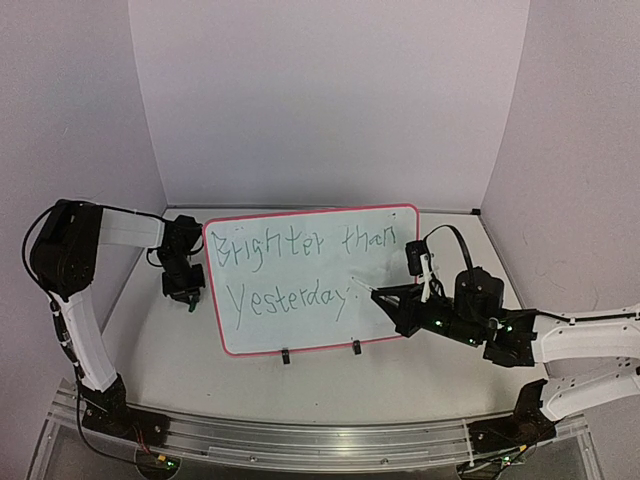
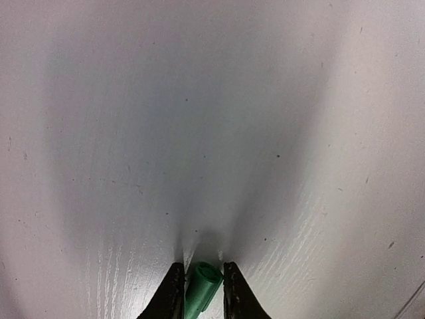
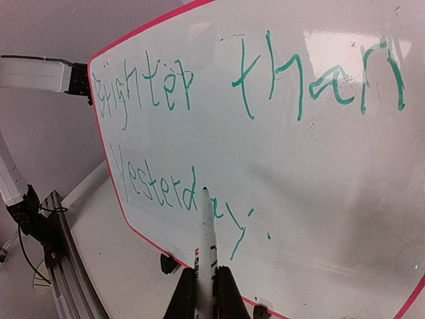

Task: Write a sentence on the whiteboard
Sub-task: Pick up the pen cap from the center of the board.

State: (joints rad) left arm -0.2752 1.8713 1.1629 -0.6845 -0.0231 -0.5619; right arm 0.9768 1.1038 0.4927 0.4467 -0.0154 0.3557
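Seemingly done — the sentence (image 1: 300, 272) fills two lines of the whiteboard (image 1: 290, 332), mid table (image 1: 180, 365). Marker (image 3: 206, 232) clamped in the right gripper (image 3: 204, 276), tip by the last word; the left gripper (image 2: 202, 267) pinches the green cap (image 2: 201, 290). Lift straight off — don't smear the ink.

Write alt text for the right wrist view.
The right arm's jaws, shut on a white marker, point its tip at the word "Yesterday" on a red-framed whiteboard. Green handwriting reads "Brighter than" over "Yesterday"; the left arm shows at the upper left.
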